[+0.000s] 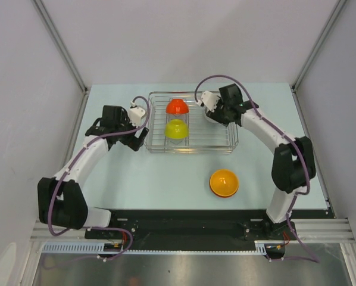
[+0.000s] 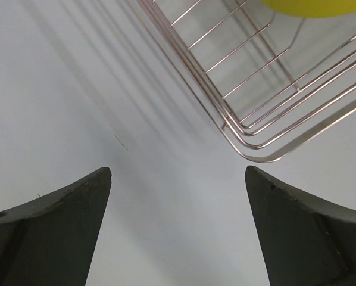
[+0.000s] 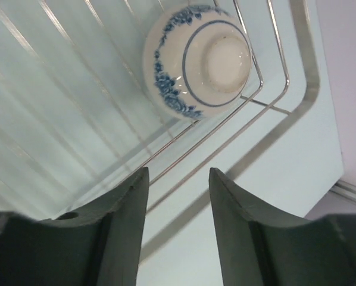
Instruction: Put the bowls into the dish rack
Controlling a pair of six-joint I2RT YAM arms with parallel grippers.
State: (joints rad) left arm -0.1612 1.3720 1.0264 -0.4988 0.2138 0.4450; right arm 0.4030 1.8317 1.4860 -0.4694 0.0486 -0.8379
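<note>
Orange bowl point(image 1: 224, 182): alone on the table point(image 1: 136, 179), near the arm bases and well apart from the rack; the only bowl in view not yet loaded. Whether it lies mouth up or mouth down is hard to tell.
Left gripper point(image 2: 178, 173): jaws spread wide with nothing between them, hanging over bare table just beside the near left corner of the dish rack point(image 1: 211, 134).
Dish rack: silver wire basket in the middle of the table, farther out than the orange bowl.
Yellow bowl point(image 1: 176, 129): inside the rack, left of centre.
Red bowl point(image 1: 177, 106): inside the rack, just behind the yellow one.
Right gripper point(image 3: 178, 171): jaws part-way apart and empty, over the far right part of the rack.
White bowl with blue flowers point(image 3: 197, 59): base towards the wrist camera, leaning in a corner of the rack just beyond the fingertips, not between them.
Step in hand: probably moving the right arm away from the white bowl to fetch the orange one.
Doing it well: the right arm should rise straight up, clear of the rack wires, before swinging away so that it does not nudge the bowl. The orange bowl lies on the right arm's side and wants a grip across its rim.
Writing: none readable; the white bowl carries only blue flowers and rings.
</note>
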